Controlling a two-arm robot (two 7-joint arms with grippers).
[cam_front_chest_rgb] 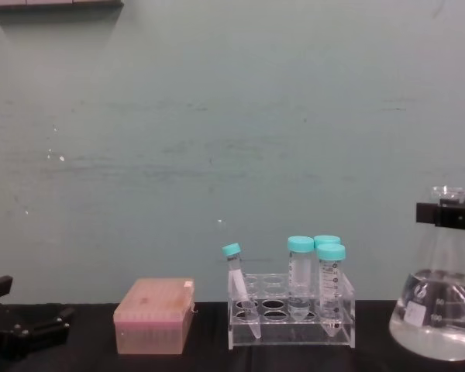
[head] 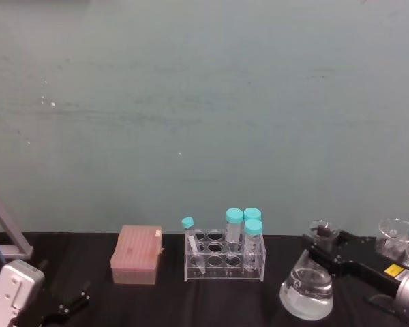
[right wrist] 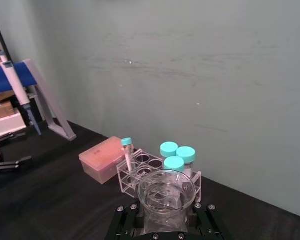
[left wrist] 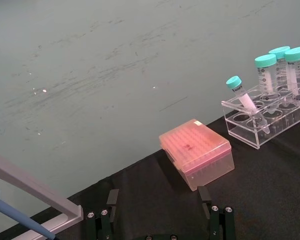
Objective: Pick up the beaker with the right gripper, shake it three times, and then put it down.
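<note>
The beaker is a clear glass conical flask with some clear liquid in its wide base, standing right of the tube rack. My right gripper reaches in from the right and is shut on its narrow neck just under the flared rim. From the side, the beaker shows with the right gripper clamped across the neck. I cannot tell whether its base touches the black table. The beaker's rim sits between the black fingers. My left gripper rests open at the table's left, holding nothing.
A clear tube rack with several teal-capped tubes stands left of the beaker. A pink tip box sits further left. A pipette stand is at the far left. More glassware stands at the far right. A green wall is close behind.
</note>
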